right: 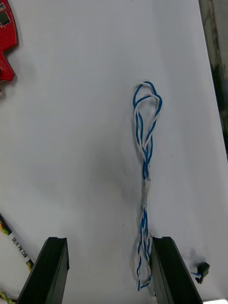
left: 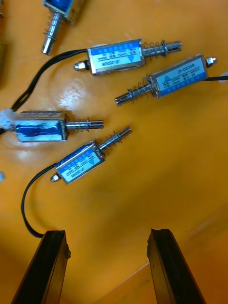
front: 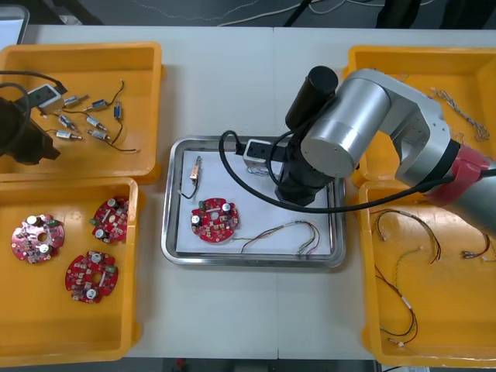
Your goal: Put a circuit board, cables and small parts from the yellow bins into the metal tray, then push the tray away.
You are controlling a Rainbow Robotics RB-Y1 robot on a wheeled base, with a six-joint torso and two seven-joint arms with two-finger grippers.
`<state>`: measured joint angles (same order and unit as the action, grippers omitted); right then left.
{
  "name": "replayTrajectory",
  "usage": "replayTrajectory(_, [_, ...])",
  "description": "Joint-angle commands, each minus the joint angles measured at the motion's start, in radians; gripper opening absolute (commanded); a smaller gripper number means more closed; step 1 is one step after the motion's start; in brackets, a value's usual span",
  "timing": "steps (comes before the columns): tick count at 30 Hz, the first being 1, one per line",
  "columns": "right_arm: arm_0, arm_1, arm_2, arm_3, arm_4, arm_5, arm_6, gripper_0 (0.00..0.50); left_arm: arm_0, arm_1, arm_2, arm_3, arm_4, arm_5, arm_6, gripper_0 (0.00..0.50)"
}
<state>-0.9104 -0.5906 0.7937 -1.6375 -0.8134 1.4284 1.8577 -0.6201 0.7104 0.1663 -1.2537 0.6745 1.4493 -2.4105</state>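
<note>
Under the right claw, wrist view shows a twisted cable.

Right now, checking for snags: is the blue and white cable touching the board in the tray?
Apart. Under the open right gripper, the right wrist view shows bare white tray between cable and board.

Silver-grey right arm bends inward from the right, wrist aimed steeply down. Its black two-finger right gripper has both fingers standing wide apart. Black two-finger left gripper equally spread, dark left arm at the far left edge.
</note>
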Motion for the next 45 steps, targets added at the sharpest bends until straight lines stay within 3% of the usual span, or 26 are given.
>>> replayTrajectory(1, [-0.038,-0.006,-0.120,-0.050,-0.044,0.075,-0.031,0.500,-0.072,-0.028,0.028,0.034,-0.018,-0.020,-0.168,0.500])
replayTrajectory(13, [-0.038,0.002,-0.291,-0.134,-0.039,0.299,-0.305,0.500,-0.118,-0.063,0.028,0.034,-0.125,-0.064,-0.167,0.500])
replayTrajectory(20, [-0.038,0.000,-0.375,-0.188,-0.015,0.411,-0.460,0.500,-0.124,-0.068,0.028,0.051,-0.144,-0.075,-0.174,0.500])
replayTrajectory(24, [-0.035,-0.001,-0.426,-0.208,0.016,0.480,-0.546,0.500,-0.161,-0.069,0.028,0.135,-0.139,-0.089,-0.220,0.500])
replayTrajectory(45, [0.120,-0.057,-0.662,-0.272,0.085,0.491,-0.874,0.500,-0.207,-0.109,0.028,0.197,-0.179,-0.104,-0.243,0.500])
